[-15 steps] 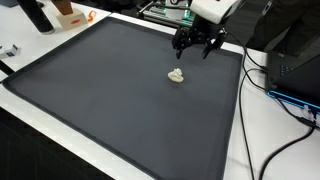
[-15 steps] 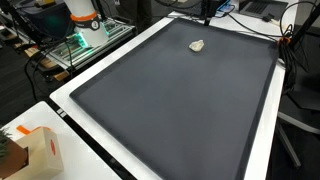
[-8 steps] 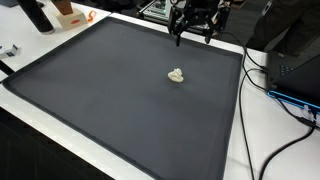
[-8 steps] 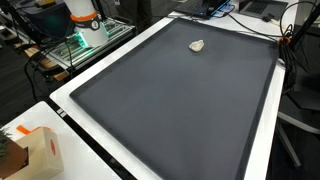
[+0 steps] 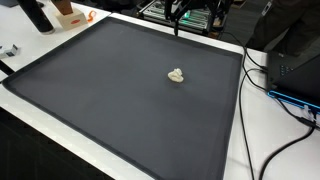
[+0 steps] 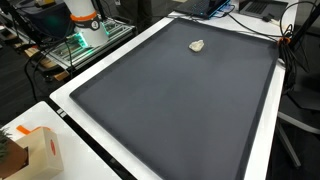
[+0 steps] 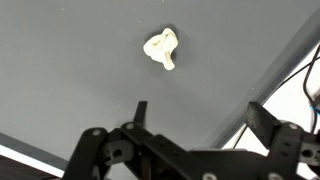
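Since a second ago the hand point(image 5: 195, 20) has climbed off the dark grey mat point(image 5: 100, 90) toward the top edge of an exterior view, while the cream wad point(image 5: 177, 75) has not stirred; the jaws stand spread wide and grasp nothing, and the wrist view shows both dark fingers point(image 7: 140, 112) apart over bare mat.

From the left: an orange-topped object point(image 5: 70, 15) sits at the far corner of the white surface point(image 5: 245, 110); the mat covers nearly all of that surface, flat, matte and faintly grained; the wad lies alone on it, toward the far edge and well apart from the hand; it looks crumpled, light and irregular, like paper or tissue; black and blue cables point(image 5: 285, 100) trail at the right.

As a judgement: so light a lump could skid or flatten if the fingers closed off-centre; the cables by the right edge could snag the arm on a wide swing.
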You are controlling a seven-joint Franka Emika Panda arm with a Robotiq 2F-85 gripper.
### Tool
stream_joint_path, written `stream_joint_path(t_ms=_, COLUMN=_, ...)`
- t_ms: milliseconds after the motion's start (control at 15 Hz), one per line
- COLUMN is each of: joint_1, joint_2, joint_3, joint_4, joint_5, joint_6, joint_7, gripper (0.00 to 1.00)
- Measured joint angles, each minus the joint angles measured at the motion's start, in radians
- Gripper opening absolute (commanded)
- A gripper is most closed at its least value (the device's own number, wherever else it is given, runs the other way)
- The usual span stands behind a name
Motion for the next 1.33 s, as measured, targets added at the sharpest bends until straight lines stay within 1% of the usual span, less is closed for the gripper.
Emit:
stream_joint_path(t_ms=400, joint_1=0.0, joint_2=0.001, joint_3=0.0, joint_4=0.002, joint_5=0.0, joint_6=-0.001, joint_7=-0.001, gripper=1.0)
stream_joint_path(t_ms=600, joint_1=-0.002, joint_2=0.024, joint_3=-0.001, joint_4=-0.001, joint_5=0.0, joint_6=0.013, joint_7=-0.016, gripper=1.0)
stream_joint_path(t_ms=1067, joint_1=-0.003, joint_2=0.128, joint_3=-0.004, joint_4=-0.059, joint_5=-0.021, joint_6=0.179, joint_7=-0.022, gripper=1.0)
stream_joint_path(t_ms=1333, joint_1=-0.003, joint_2=0.179, joint_3=-0.008, joint_4=-0.076, joint_5=-0.053, joint_6=0.228, joint_7=-0.022, gripper=1.0)
